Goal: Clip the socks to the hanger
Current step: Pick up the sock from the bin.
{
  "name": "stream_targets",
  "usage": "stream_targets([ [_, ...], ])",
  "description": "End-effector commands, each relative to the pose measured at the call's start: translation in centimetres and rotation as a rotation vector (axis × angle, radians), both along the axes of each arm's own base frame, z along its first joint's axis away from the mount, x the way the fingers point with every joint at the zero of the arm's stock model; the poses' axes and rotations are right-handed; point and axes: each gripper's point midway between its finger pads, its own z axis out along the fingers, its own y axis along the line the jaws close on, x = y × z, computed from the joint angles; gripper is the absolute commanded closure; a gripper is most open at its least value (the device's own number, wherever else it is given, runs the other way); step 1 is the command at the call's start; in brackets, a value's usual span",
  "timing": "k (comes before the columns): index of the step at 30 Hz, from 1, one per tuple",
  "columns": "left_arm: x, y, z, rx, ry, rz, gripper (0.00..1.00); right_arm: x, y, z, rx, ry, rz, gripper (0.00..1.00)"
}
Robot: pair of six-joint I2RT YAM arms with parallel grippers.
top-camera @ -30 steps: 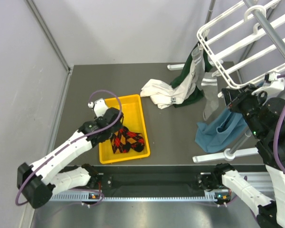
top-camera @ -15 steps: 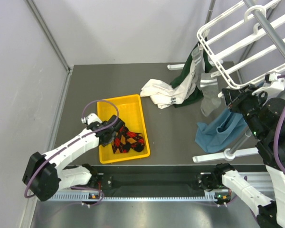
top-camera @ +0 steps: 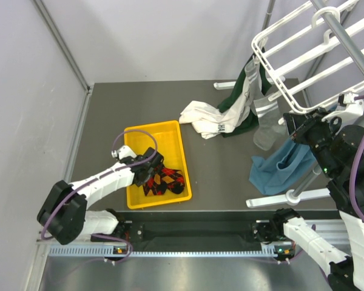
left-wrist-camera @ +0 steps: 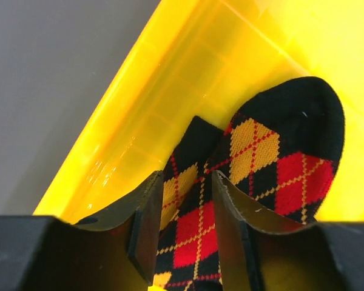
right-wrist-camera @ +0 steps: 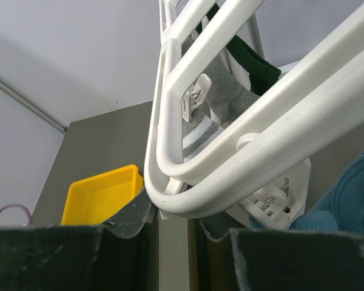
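The argyle socks (top-camera: 165, 180) lie in the yellow tray (top-camera: 151, 126); in the left wrist view the socks (left-wrist-camera: 273, 151) fill the lower middle. My left gripper (top-camera: 150, 170) is down in the tray, its jaws open astride a fold of sock (left-wrist-camera: 187, 176). The white hanger (top-camera: 303, 54) hangs at the upper right. A grey sock (top-camera: 264, 124) dangles from one of its clips (right-wrist-camera: 193, 97). My right gripper (top-camera: 291, 126) is at the hanger's near corner (right-wrist-camera: 242, 121), its narrow jaws (right-wrist-camera: 173, 209) closed on the frame's rim.
A grey stand pole (top-camera: 346, 36) crosses the hanger, its foot (top-camera: 288, 197) on the table. A teal cloth (top-camera: 282, 167) lies beneath my right gripper. A white and green garment (top-camera: 221, 118) lies behind the tray. A wall runs along the left.
My left gripper has moved from the tray's left edge down onto the argyle socks. The grey sock has swayed slightly. The right arm has not moved.
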Motion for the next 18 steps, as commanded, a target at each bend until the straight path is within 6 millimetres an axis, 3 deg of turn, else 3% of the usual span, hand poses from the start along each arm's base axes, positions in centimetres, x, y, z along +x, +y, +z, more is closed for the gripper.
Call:
stream_targets([
  [1,0.5,-0.4,-0.8,-0.013,-0.009,-0.002,0.56,-0.4,0.5,-3.1,-0.042,0.108,0.034,1.00],
  [6,-0.4,0.5,-2.4,0.013,0.026,0.036,0.57,-0.3,0.5,-3.1,-0.042,0.109,0.034,1.00],
  [13,0.0,0.6,-1.8,0.005,-0.020,0.031,0.57,-0.3,0.6,-3.3,-0.038,0.112,0.038,1.00],
  [18,-0.8,0.6,-3.3,-0.013,0.000,0.037,0.60,-0.3,0.6,-3.2,-0.036,0.111,0.039,1.00],
])
